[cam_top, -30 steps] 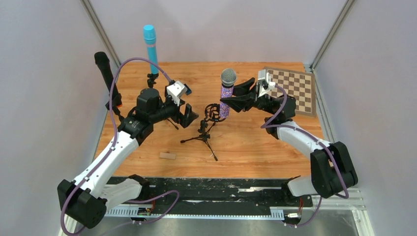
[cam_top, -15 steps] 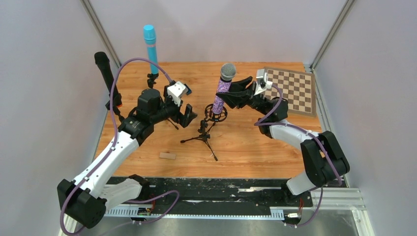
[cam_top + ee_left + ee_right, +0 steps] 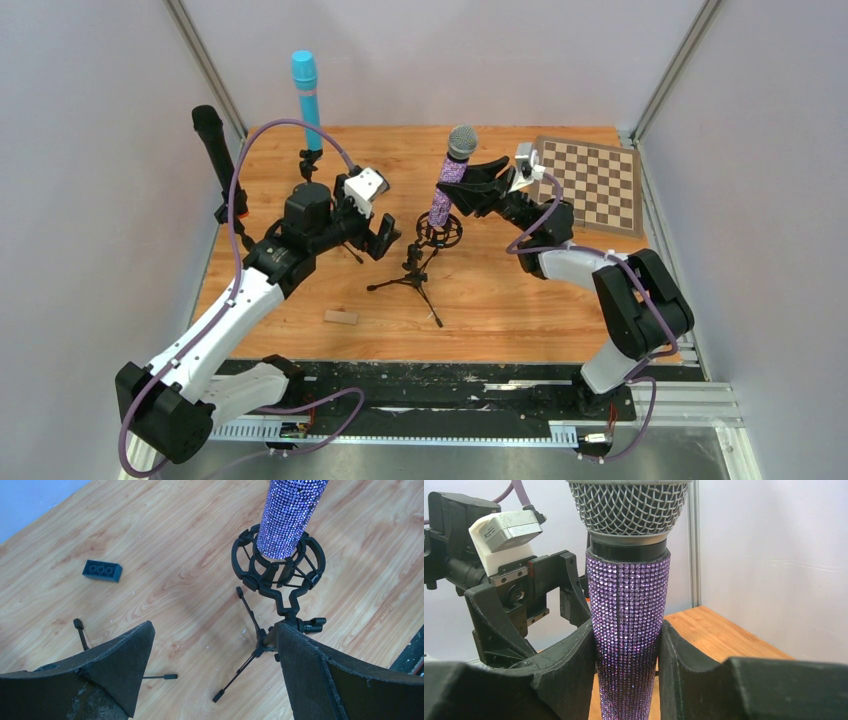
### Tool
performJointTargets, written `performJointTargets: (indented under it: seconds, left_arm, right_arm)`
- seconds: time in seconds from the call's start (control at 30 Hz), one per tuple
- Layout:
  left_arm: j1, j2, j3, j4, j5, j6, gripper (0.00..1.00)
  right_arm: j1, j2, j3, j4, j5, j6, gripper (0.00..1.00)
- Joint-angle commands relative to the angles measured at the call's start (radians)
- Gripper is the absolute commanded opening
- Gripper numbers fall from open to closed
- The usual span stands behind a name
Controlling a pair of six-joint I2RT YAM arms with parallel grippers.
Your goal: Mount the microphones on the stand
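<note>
Right wrist view: the right gripper [image 3: 626, 652] is clamped on the sparkly body of the purple glitter microphone [image 3: 628, 595], which leans slightly. From the left wrist, its lower end sits in the ring of the black tripod stand [image 3: 287, 605] (how deep is unclear) on the table [image 3: 150, 555]. The left gripper [image 3: 212, 637] hangs wide, holding nothing, nearby. The light blue microphone [image 3: 305, 90] and black microphone [image 3: 212, 145] stand at the back left.

A robot lab test cell: plain white walls [image 3: 90, 150], aluminium frame posts [image 3: 205, 62], wooden tabletop [image 3: 500, 300]
</note>
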Motion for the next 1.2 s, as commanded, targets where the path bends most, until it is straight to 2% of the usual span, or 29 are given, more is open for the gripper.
performJointTargets:
  seconds: [0.0, 0.77, 1.17]
  left_arm:
    - [-0.009, -0.011, -0.002, -0.005, -0.019, 0.025, 1.0]
    - [-0.022, 0.0, -0.004, -0.008, -0.03, 0.03, 1.0]
    - [-0.027, 0.004, -0.003, -0.011, -0.033, 0.031, 1.0]
  right_arm:
    - [0.001, -0.001, 0.018, 0.125, 0.037, -0.02, 0.0]
    - [-0.009, -0.031, -0.086, 0.138, 0.054, -0.036, 0.0]
    - [-0.008, -0.12, -0.103, -0.02, 0.04, -0.1, 0.0]
